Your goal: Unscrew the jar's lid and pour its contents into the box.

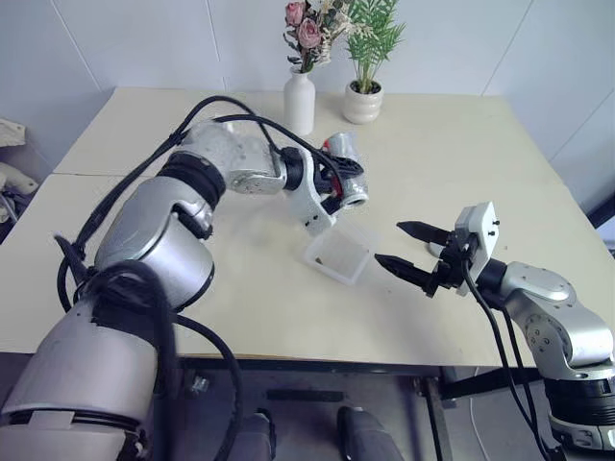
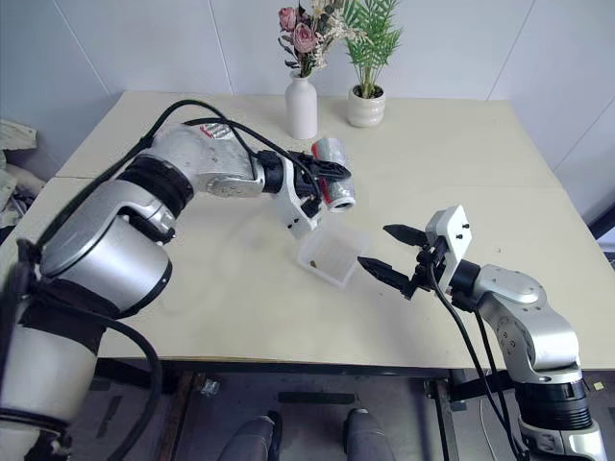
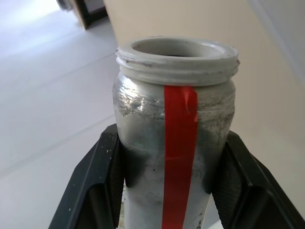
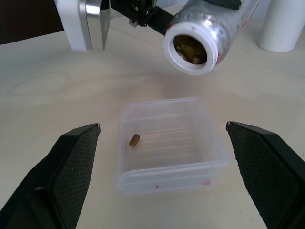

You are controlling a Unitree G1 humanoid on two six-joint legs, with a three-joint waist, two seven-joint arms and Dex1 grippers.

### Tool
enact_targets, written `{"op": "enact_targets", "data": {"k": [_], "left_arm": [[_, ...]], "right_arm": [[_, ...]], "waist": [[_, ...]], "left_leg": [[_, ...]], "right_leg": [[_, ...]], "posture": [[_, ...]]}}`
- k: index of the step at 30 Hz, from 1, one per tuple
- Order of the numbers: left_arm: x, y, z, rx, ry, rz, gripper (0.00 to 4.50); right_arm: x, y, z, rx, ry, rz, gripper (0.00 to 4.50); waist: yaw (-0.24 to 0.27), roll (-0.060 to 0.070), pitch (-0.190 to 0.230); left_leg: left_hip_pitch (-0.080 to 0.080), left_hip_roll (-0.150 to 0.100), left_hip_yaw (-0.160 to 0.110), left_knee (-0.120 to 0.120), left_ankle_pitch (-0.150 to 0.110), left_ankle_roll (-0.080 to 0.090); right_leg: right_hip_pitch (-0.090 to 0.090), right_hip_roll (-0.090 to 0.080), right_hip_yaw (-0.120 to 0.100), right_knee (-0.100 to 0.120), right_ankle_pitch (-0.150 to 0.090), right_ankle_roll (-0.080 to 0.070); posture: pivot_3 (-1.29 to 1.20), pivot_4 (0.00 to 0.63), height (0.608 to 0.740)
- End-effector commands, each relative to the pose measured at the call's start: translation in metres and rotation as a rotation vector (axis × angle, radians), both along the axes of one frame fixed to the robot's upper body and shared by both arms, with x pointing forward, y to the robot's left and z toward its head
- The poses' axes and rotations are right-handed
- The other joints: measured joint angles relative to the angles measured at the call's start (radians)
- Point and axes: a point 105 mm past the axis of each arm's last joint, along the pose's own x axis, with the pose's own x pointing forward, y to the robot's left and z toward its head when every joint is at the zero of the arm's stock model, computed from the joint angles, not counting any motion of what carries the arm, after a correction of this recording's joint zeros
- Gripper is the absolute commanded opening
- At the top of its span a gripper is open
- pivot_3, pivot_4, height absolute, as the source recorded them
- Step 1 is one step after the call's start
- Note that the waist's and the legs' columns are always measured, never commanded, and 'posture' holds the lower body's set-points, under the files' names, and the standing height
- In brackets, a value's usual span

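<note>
The left gripper (image 2: 322, 182) pinched the lidless jar (image 2: 333, 173), tipped above the box (image 4: 167, 143) at its twelve o'clock; one brown piece (image 4: 134, 140) lay inside. The right gripper (image 2: 389, 252) waited, fingers spread. Tipping further, mouth centred, would likely pour cleanly.

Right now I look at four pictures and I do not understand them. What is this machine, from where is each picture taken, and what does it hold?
It is a humanoid robot with two arms, each ending in a gripper of two black fingers. Two pictures come from cameras on its head, looking down over a table. The other two come from cameras on its wrists.

The left gripper is shut on the jar, lid off, tilted on its side over the box. The right wrist view looks into the jar's mouth, where small brownish pieces remain; one piece already lies in the box.

The right gripper is open and holds nothing, beside the box.

At the table's far edge stand a flower vase and a potted plant.
</note>
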Motion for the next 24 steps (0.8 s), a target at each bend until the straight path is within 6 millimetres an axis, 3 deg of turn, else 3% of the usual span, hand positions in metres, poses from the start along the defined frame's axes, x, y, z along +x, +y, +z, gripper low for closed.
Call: {"op": "enact_targets", "data": {"k": [1,4,6,10,12,15,19,24], "left_arm": [[0.007,0.024,0.021,-0.436,0.41,0.089,2.04],[0.009,0.046,0.027,-0.688,0.671,0.076,2.04],[0.014,0.065,0.034,-0.857,0.732,0.095,2.04],[0.029,0.13,0.034,-1.369,0.861,0.188,2.04],[0.029,0.155,0.026,-1.522,0.873,0.234,2.04],[0.025,0.177,0.01,-1.588,0.838,0.31,2.04],[0.017,0.229,-0.024,-1.714,0.695,0.494,2.04],[0.009,0.259,-0.055,-1.746,0.61,0.636,2.04]], "right_arm": [[-0.002,0.001,0.016,0.012,-0.052,0.027,4.47],[-0.002,0.002,0.021,0.022,-0.06,0.046,4.47],[-0.002,0.005,0.024,0.016,-0.066,0.069,4.47],[-0.004,0.02,0.035,-0.012,-0.101,0.154,4.47],[-0.005,0.028,0.041,-0.024,-0.122,0.196,4.47],[-0.006,0.041,0.051,-0.025,-0.161,0.251,4.47],[-0.013,0.067,0.065,-0.036,-0.214,0.368,4.47],[-0.017,0.079,0.068,-0.034,-0.225,0.421,4.47]], "waist": [[-0.001,0.0,0.0],[-0.003,0.0,0.0],[-0.002,0.0,0.0],[-0.008,0.0,0.0],[-0.015,0.0,0.0],[-0.017,0.0,0.0],[-0.021,0.0,0.0],[-0.018,-0.001,-0.001]], "left_leg": [[0.0,0.0,0.0,0.001,0.0,0.0],[0.0,0.001,0.0,0.003,0.001,0.001],[0.0,0.001,-0.001,0.004,0.001,0.001],[0.001,0.001,-0.002,0.011,0.001,0.001],[0.002,0.001,-0.002,0.014,0.001,0.001],[0.006,0.001,-0.003,0.014,0.001,0.001],[0.009,0.001,-0.003,0.014,0.003,-0.001],[0.011,0.002,-0.002,0.013,0.004,-0.001]], "right_leg": [[0.0,0.0,0.0,0.0,0.001,-0.001],[0.0,0.0,0.0,0.002,0.001,-0.002],[0.0,0.001,0.0,0.005,0.001,-0.002],[0.001,0.001,0.0,0.01,0.001,-0.002],[0.001,0.001,0.0,0.015,0.001,-0.001],[0.004,0.001,-0.001,0.017,0.002,-0.002],[0.007,0.001,-0.001,0.017,0.004,-0.004],[0.007,0.001,-0.001,0.017,0.005,-0.005]], "posture": [[0.0,0.15,0.74],[0.0,0.15,0.74],[0.0,0.15,0.74],[0.0,0.15,0.74],[0.0,0.15,0.74],[0.0,0.15,0.74],[0.0,0.15,0.74],[0.0,0.15,0.74]]}}
